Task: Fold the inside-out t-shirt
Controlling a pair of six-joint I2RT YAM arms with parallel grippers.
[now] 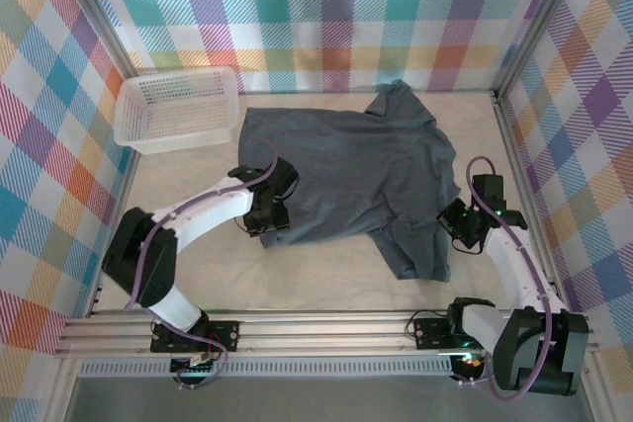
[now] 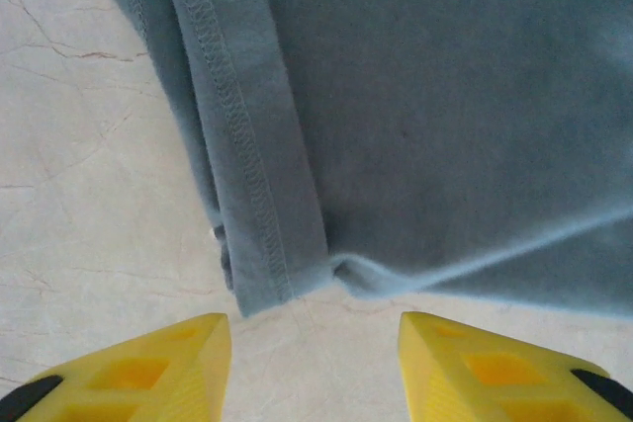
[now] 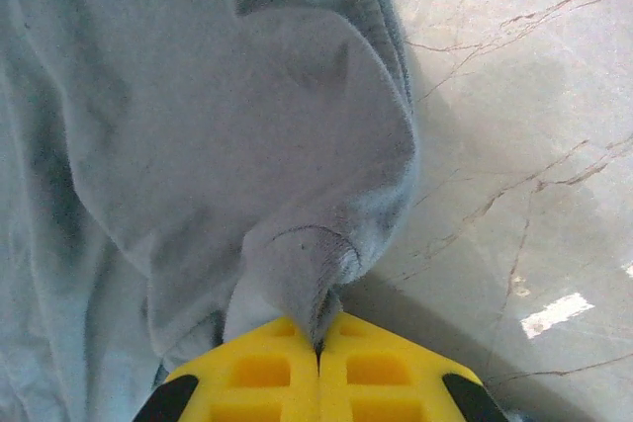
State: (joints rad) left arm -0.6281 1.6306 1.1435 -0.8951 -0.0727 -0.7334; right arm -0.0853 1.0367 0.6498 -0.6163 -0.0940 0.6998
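Well, the t-shirt lies spread over the middle of the table. Its far left corner is just beside the white basket, and a bunched flap trails toward the near edge on the right. The right gripper has its jaws pressed together on a pinch of cloth at the shirt's right edge. The fabric peaks up into a little tent straight from the yellow fingertips, so I judge it has a real hold, ready to lift or drag that side. The left gripper is another matter: its jaws stand partway apart with nothing between them, only bare table beneath, and the stitched hem corner of the shirt sits just ahead of the gap. That looks like a line-up on the corner rather than a grip. With one arm at each near side of the shirt, I take it the idea is to carry both sides at once so the cloth folds evenly. The left would need to get over that hem and close first, or the shirt would likely twist.
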